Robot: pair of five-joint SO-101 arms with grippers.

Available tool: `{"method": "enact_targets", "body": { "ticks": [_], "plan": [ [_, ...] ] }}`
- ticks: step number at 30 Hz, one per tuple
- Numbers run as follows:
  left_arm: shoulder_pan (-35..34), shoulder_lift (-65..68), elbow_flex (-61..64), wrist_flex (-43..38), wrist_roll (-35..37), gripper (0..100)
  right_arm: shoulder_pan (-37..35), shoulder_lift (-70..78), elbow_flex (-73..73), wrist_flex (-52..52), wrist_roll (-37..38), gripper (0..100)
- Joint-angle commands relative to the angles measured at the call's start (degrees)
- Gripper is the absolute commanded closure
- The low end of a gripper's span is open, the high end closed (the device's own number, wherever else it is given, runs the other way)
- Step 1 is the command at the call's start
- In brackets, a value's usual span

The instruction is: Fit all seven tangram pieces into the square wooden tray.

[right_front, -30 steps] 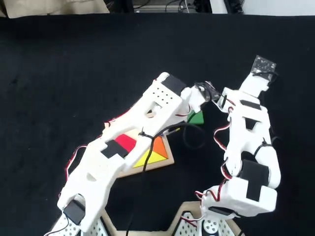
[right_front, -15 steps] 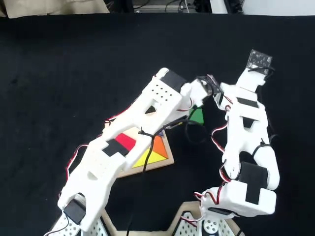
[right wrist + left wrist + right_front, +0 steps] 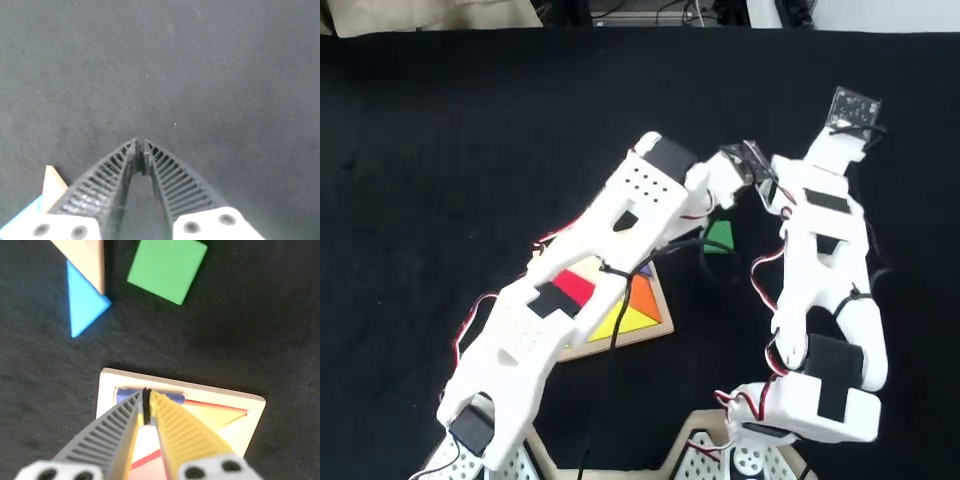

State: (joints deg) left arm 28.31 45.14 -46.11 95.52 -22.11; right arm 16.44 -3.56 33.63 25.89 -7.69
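Note:
The square wooden tray [image 3: 655,326] lies near the table's middle, holding red [image 3: 576,289], orange [image 3: 643,296] and yellow [image 3: 620,322] pieces. A green square [image 3: 719,236] lies on the cloth just beyond the tray's far right corner. In the left wrist view my left gripper [image 3: 146,407] is shut and empty, its tips above a blue-purple piece [image 3: 172,399] at the tray's rim [image 3: 200,389]. Past the rim lie the green square [image 3: 167,269], a blue triangle [image 3: 82,302] and a plain wooden piece [image 3: 86,257]. My right gripper [image 3: 140,155] is shut over bare cloth.
Black cloth [image 3: 470,130] covers the whole table. The left arm [image 3: 620,215] stretches over the tray and hides much of it. The right arm [image 3: 820,260] stands upright to the right of the green square. A wooden corner [image 3: 52,182] and blue edge [image 3: 20,220] show beside the right gripper.
The left arm's wrist has drawn a little away from the tray, uncovering more of the green square. The right arm's upper part has shifted slightly. No piece has moved.

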Motion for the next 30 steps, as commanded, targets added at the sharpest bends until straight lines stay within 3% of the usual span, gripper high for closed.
{"method": "enact_targets", "body": {
  "ticks": [1,10,17,23,30],
  "plan": [
    [-2.6,-2.3,-6.4,2.5,2.3,97,-0.2,-3.1,-3.4,1.4,0.6,98.7],
    [4.3,-5.1,-3.6,5.4,2.4,97,-0.2,-1.8,-9.3,1.5,0.6,98.7],
    [9.5,-13.0,3.9,5.3,2.0,97,-0.9,14.4,-25.5,6.8,2.1,98.7],
    [9.9,-16.1,5.1,5.2,2.1,97,-0.1,25.5,-39.6,15.9,2.2,98.7],
    [5.1,-16.0,5.8,5.3,1.9,97,3.4,25.0,-41.0,17.4,1.8,98.8]
  ]
}}
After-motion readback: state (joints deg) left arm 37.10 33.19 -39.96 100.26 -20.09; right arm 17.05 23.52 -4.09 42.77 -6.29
